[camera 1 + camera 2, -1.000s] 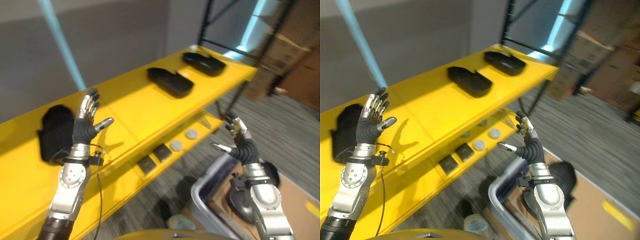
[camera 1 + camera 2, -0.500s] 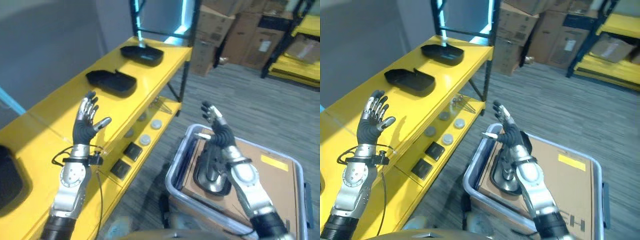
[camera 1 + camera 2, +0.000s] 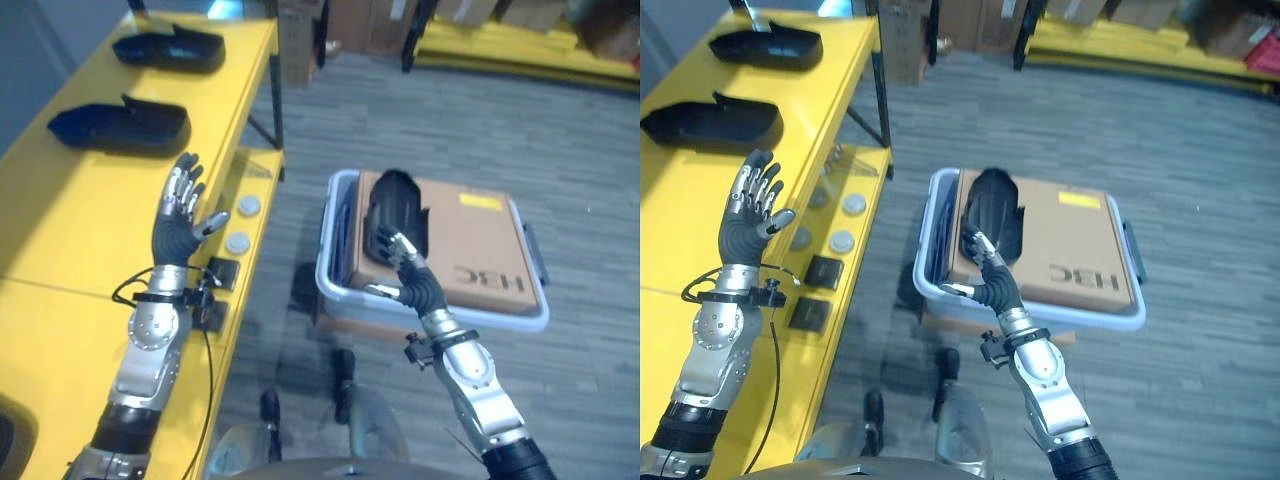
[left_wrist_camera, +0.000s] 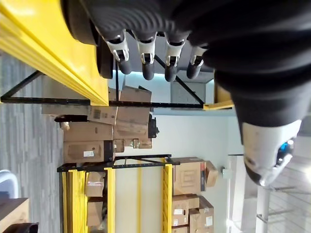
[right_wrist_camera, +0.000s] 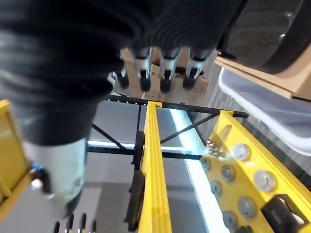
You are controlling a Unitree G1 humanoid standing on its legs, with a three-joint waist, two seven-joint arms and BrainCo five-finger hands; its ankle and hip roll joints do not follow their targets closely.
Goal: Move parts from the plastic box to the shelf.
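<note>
The left hand is raised over the front edge of the yellow shelf, fingers straight and spread, holding nothing. The right hand reaches over the near rim of the plastic box on the floor, fingers loosely extended, empty, just short of a black part lying on cardboard inside. Two black parts rest on the shelf's far end.
</note>
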